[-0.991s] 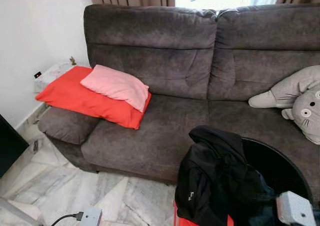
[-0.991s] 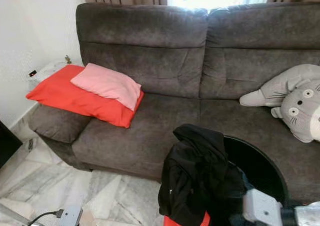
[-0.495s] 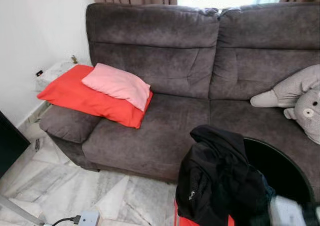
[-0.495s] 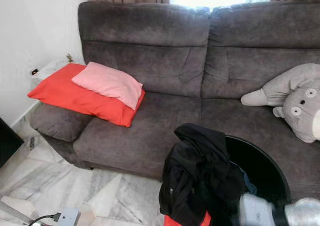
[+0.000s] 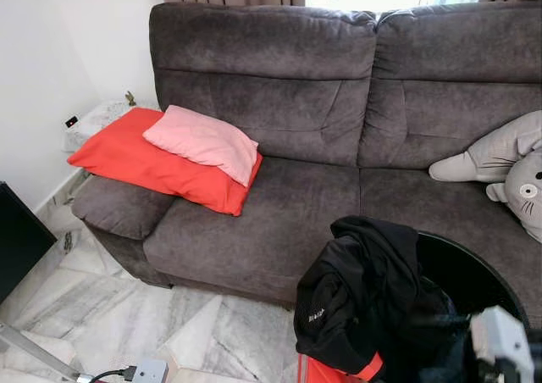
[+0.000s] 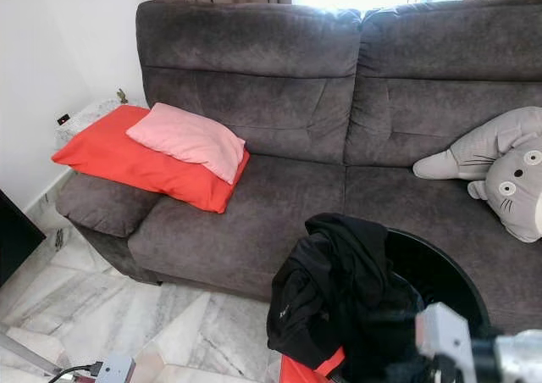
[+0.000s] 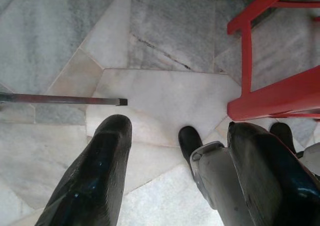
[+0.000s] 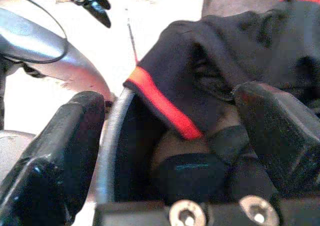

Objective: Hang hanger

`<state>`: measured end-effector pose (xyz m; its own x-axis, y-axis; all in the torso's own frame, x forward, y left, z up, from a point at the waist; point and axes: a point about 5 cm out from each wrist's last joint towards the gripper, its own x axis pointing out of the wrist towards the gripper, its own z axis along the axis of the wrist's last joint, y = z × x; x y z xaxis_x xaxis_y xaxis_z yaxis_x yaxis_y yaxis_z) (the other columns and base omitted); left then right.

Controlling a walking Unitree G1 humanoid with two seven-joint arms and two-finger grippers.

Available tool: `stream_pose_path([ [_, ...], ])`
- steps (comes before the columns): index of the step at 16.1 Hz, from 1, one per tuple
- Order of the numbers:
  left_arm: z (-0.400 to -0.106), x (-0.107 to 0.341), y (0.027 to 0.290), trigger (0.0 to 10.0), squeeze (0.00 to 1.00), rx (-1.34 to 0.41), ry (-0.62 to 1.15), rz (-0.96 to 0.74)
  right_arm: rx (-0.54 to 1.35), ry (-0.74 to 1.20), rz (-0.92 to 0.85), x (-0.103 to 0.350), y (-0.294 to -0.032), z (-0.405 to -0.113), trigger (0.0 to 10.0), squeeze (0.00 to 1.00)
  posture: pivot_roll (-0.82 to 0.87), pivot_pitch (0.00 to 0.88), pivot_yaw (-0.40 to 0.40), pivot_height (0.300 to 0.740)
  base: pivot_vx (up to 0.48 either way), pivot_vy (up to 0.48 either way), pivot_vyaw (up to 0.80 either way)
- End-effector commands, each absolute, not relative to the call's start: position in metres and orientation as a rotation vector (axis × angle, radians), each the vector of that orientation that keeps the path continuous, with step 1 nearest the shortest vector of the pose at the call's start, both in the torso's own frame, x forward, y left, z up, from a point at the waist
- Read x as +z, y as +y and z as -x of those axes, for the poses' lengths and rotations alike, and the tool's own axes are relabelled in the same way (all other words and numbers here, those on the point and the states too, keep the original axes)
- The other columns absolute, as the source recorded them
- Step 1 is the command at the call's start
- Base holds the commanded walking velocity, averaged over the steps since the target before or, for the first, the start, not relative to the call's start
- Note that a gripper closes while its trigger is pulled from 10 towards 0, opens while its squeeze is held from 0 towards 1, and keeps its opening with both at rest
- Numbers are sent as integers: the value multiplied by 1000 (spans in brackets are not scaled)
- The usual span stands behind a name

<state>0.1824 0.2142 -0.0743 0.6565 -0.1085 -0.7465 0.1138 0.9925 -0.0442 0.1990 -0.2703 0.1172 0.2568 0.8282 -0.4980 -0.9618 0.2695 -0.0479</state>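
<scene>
A dark grey sofa point(image 5: 339, 120) stands against the wall, with a pink pillow point(image 5: 201, 142) lying on a red cushion point(image 5: 140, 164) at the robot's left end and a grey plush toy point(image 5: 508, 167) at the right end. In front of the sofa, a black garment point(image 5: 360, 294) is draped over the rim of a round black basket point(image 5: 470, 273); below the garment a red frame point(image 5: 326, 373) is partly visible, and the floor is grey-white marble tile point(image 5: 110, 315). No hanger can be identified with certainty — if it lies in or near the basket, the garment hides it. The right gripper point(image 8: 165, 136) is positioned directly over the basket rim, its two black fingers point(image 8: 60, 136) spread apart with the rim and a fold of the black garment with a red stripe point(image 8: 160, 101) between them; the fingers are released and do not close on anything. The right arm's silver wrist housing point(image 6: 445, 336) appears low at the right of the head views, beside the basket. The left gripper point(image 7: 175, 171) hangs low over the marble floor, fingers point(image 7: 95, 176) parted and grasping nothing; red furniture legs point(image 7: 260, 61) stand near it, and a thin dark rod point(image 7: 65, 100) lies across the tiles. A small grey box with a black cable point(image 5: 148, 370) is part of the robot's left arm.
</scene>
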Motion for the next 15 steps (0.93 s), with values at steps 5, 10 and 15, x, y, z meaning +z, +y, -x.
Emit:
stream_pose_path([
  [5, -176, -77, 220, 10000, 0, -110, 884, -7, 935, 342, 675, 129, -297, -240, 10000, 0, -183, 59, 126, 740, 0, 0, 0],
  [10, -171, -79, 224, 10000, 0, -106, 913, -6, 967, 395, 651, 123, -300, -238, 10000, 0, -182, 65, 127, 740, 0, 0, 0],
  [15, -173, -74, 240, 10000, 0, -76, 926, -16, 1094, 424, 616, 99, -282, -245, 10000, 0, -169, 67, 129, 740, 0, 0, 0],
])
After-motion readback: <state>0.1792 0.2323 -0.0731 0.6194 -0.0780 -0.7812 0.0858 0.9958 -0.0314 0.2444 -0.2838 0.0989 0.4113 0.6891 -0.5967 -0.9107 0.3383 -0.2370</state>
